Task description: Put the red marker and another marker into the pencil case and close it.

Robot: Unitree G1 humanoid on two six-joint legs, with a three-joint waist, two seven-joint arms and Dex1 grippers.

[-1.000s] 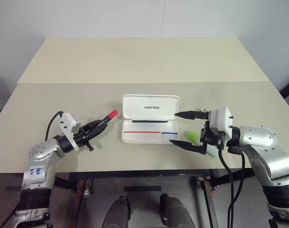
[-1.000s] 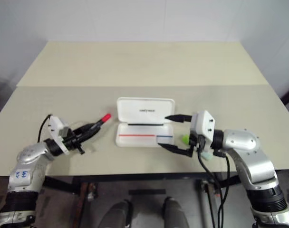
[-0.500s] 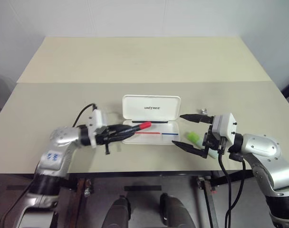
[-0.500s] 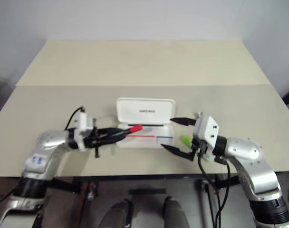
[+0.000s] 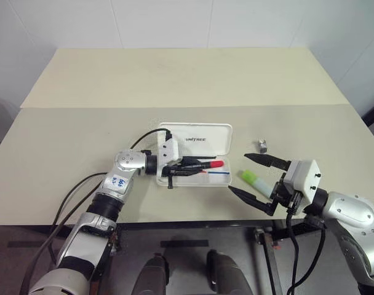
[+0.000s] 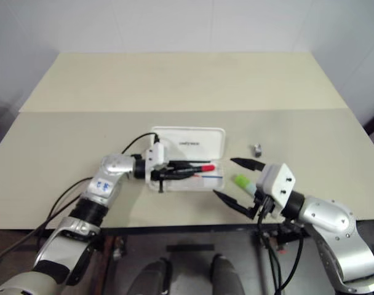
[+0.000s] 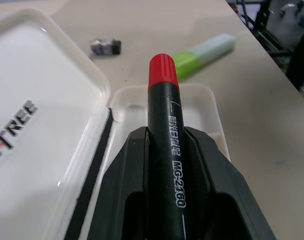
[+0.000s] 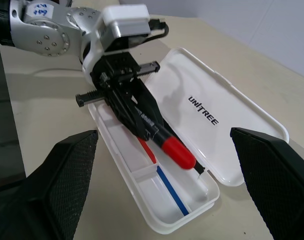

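The white pencil case (image 5: 199, 141) lies open at mid-table, lid tipped back. My left gripper (image 5: 198, 165) is shut on the red marker (image 5: 216, 165) and holds it lengthwise just over the case's tray (image 5: 227, 180), red cap pointing right. The wrist view shows the black barrel (image 7: 164, 150) clamped between both fingers. The green marker (image 5: 256, 180) lies on the table right of the case. My right gripper (image 5: 238, 173) hovers open there, fingers spread wide on either side of the green marker without touching it.
A small grey metal clip (image 5: 261, 145) sits on the table behind the green marker. A thin red-and-blue line (image 8: 169, 190) runs along the tray's floor. The table's front edge is close under my right arm.
My left gripper has carried the red marker rightward from left of the case to over the tray. My right gripper drew back a little toward the front right, still open.
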